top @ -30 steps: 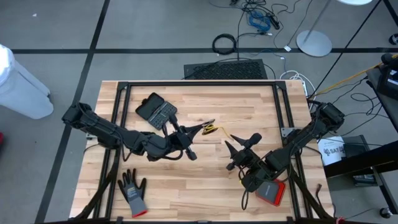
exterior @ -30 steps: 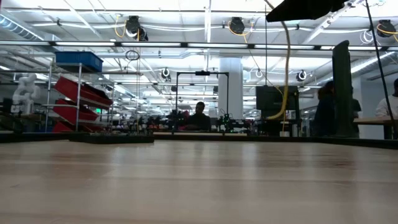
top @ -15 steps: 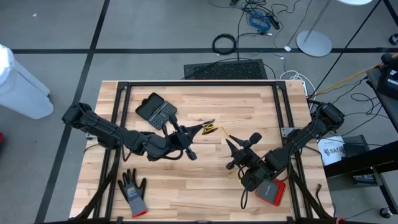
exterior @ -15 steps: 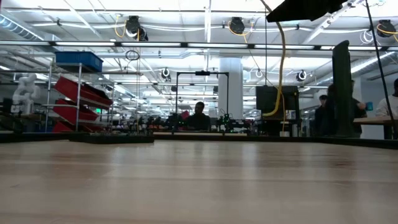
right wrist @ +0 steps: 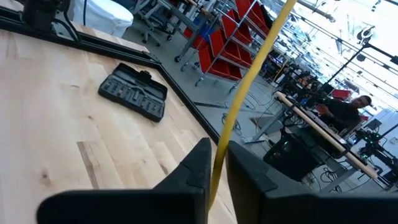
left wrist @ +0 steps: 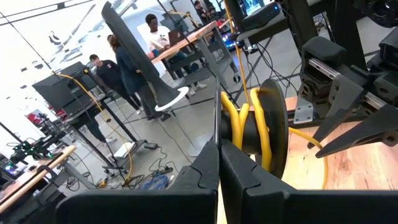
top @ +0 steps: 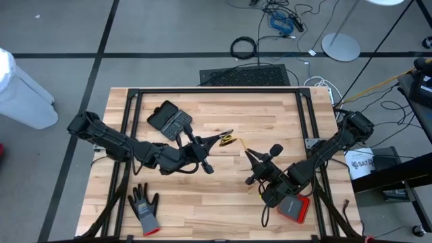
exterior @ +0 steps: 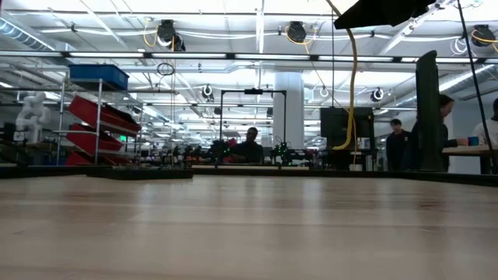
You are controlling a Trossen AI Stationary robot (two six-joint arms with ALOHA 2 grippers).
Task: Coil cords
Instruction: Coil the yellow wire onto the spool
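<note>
The right gripper (right wrist: 214,163), a pair of matte black wedge-shaped fingers, is pinching a straight stretch of the thin, smooth yellow cord (right wrist: 249,81), its jaws drawn in until only the cord's width is separating them; in the high view this gripper (top: 248,154) is hanging over the middle of the worktop, a little toward the right edge. The cord is running from those fingers across to the left gripper (left wrist: 219,163), whose two dark fingers are pressed flat together and are clamping the coiled end, where several glossy yellow loops are wrapping around a small black round disc (left wrist: 273,127). Seen from above, the left gripper (top: 217,142) is holding that bundle near the worktop's centre, slightly toward the far edge. The worktop (top: 223,202) itself is made of pale wooden planks with visible grain, framed by black metal rails. A black rectangular ribbed case (top: 169,117) is lying flat toward the far left corner, a grey knitted glove with a red cuff (top: 144,208) is lying near the front left corner, and a red, flat, rounded-corner device (top: 294,208) is sitting near the front right corner, under the right arm.
</note>
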